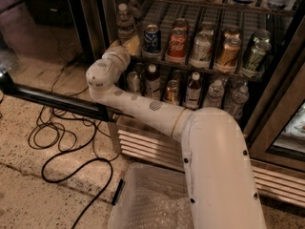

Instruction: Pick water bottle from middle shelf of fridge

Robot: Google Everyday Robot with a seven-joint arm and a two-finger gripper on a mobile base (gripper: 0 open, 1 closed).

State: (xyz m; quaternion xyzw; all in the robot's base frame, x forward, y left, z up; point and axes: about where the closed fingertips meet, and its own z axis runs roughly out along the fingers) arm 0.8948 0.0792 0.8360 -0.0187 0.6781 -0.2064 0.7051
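Observation:
The water bottle [125,22], clear and ribbed with a white cap, stands at the far left of the middle shelf [206,67] of the fridge [279,87]. My gripper [129,44] is at the end of the white arm, right at the bottle's lower part and covering it. The bottle is upright on the wire rack. To its right on the same shelf stand a blue soda can [152,37], a red soda can [177,45] and several more cans.
The shelf below holds white-capped bottles of dark liquid [152,81] and small clear bottles [237,99]. The open door's black frame [52,99] juts out on the left. Black cables [62,142] lie on the floor. A clear plastic bin [147,202] sits before the louvred base [147,144].

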